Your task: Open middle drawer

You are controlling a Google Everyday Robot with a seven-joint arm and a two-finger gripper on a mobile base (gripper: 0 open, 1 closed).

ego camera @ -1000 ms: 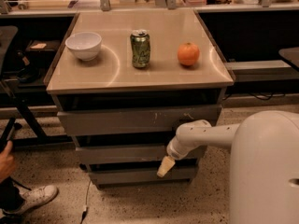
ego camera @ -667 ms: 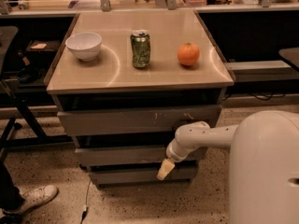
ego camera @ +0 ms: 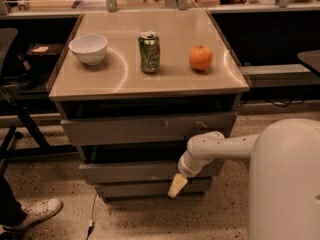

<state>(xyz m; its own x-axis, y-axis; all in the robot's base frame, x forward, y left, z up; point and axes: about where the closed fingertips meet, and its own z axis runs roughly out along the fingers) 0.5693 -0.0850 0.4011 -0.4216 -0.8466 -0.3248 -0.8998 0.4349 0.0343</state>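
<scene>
At the lower right, a bulky white robot body (ego camera: 287,184), with a white arm (ego camera: 222,146) reaching out of it to the left, almost level, then bending down at a round joint. Below that joint, the gripper (ego camera: 177,185), tilted down and to the left, with the jaws wide open, though seen edge-on as one pale wedge, and holding nothing. Placed just in front of the right part of the middle drawer (ego camera: 125,172), with the tip hanging over the lower edge of that front and over the bottom drawer (ego camera: 135,189); touching or not, cannot tell. Middle drawer found under a dark gap, between the taller top drawer (ego camera: 145,129) with pale scratches and the bottom one. On the surface (ego camera: 150,86) above, a white bowl (ego camera: 88,48) at left, a green can (ego camera: 149,52) in the middle, an orange (ego camera: 200,57) at right, all well apart. At the lower left, a white shoe (ego camera: 37,211).
</scene>
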